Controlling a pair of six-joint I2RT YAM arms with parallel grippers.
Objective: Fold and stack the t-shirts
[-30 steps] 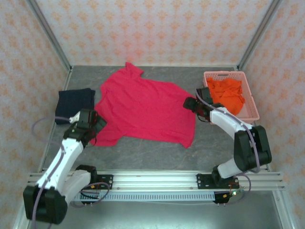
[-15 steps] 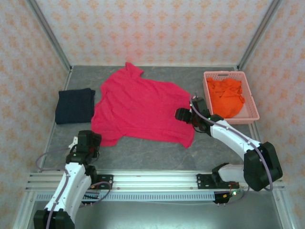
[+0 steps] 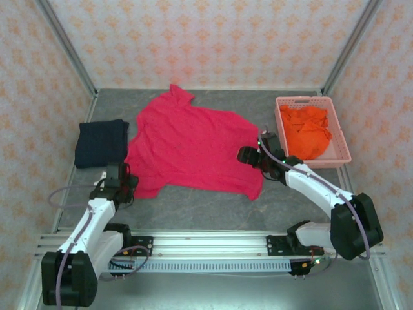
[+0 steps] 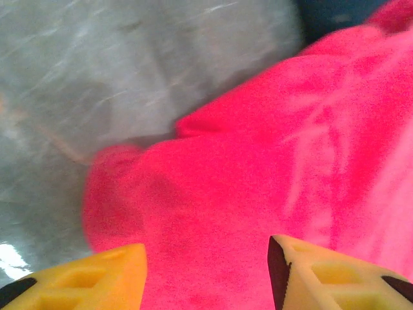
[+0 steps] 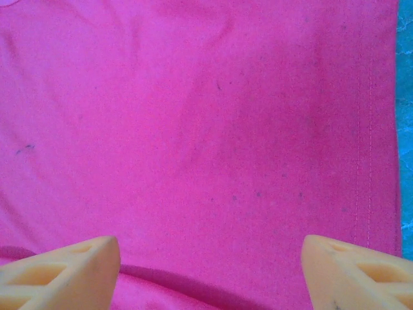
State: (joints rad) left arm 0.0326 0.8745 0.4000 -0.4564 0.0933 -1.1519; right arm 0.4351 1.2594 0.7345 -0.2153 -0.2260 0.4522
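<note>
Over the pink t-shirt point(image 3: 193, 145) — right tool point(image 3: 244, 155) spread wide.

Left wrist view, blurred: the crimson-pink t-shirt point(image 4: 258, 161) runs off the right and lower edges; the navy t-shirt point(image 4: 335, 10) is a cropped sliver at the top. From above, the orange t-shirt point(image 3: 308, 129) lies bunched in the basket point(image 3: 303, 99), its lower folds hidden.

- No writing, brand, number or sign can be read anywhere in these views.
- The crimson-pink t-shirt point(image 3: 193, 145) is plain cloth up close, with only a stitched hem line and a few dark specks, none forming a letter.
- The walls point(image 3: 213, 39) carry a repeating pale orange ornament, which is a pattern and not lettering.
- The rail point(image 3: 213, 240) at the arm bases has a finely marked strip below it, possibly just slots; it is too small to tell.
</note>
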